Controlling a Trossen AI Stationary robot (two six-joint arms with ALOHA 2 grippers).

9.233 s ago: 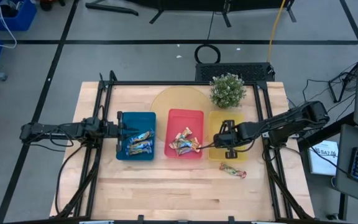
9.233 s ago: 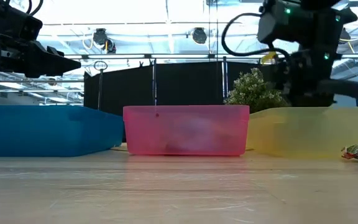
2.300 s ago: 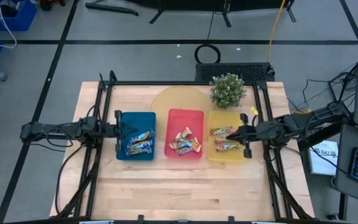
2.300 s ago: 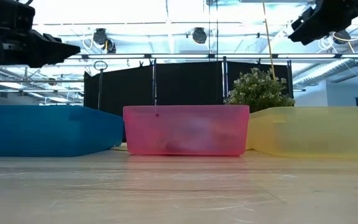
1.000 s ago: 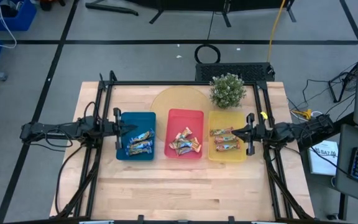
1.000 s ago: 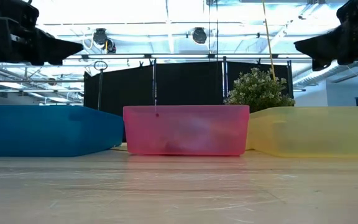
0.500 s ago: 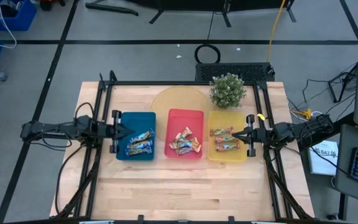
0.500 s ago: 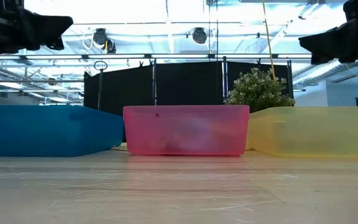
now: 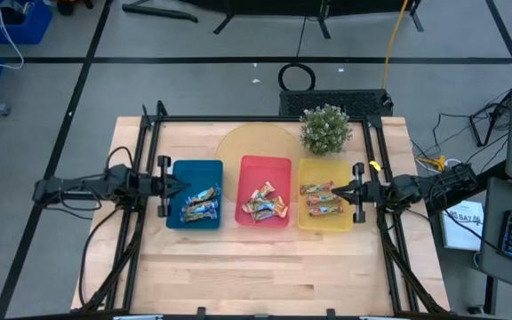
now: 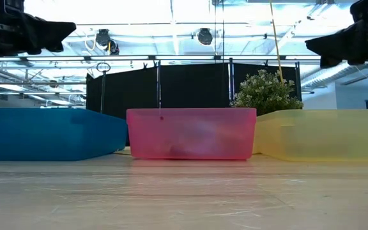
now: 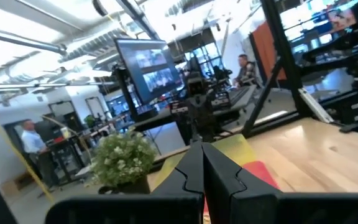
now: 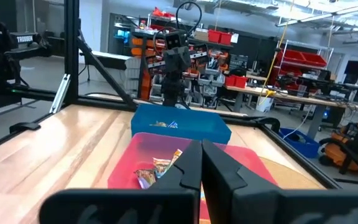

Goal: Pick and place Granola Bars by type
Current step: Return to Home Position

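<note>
The granola bars lie sorted in three trays in the high view. Blue-and-yellow ones (image 9: pixel 200 204) rest in the blue tray (image 9: pixel 194 165), gold ones (image 9: pixel 263 203) in the red tray (image 9: pixel 265 161), and red-green ones (image 9: pixel 321 197) in the yellow tray (image 9: pixel 325 225). My left gripper (image 9: pixel 176 185) hangs shut and empty above the blue tray's left edge; its own view shows the fingers (image 11: pixel 202 146) closed. My right gripper (image 9: pixel 334 190) hovers shut and empty above the yellow tray's right part, its fingers (image 12: pixel 201 143) together. In the low view both grippers (image 10: pixel 69 29) (image 10: pixel 312 43) are well above the trays.
A small potted plant (image 9: pixel 325 129) stands behind the yellow tray, beside a round pale mat (image 9: pixel 252 142) behind the red tray. Black frame rails (image 9: pixel 146 160) run along the table's left and right sides. Bare wood (image 9: pixel 256 267) lies on the near side of the trays.
My left gripper has drawn back a little toward the table's left edge, rising and closing. The right gripper has risen and turned, and the loose bar beside the yellow tray is now in it.
</note>
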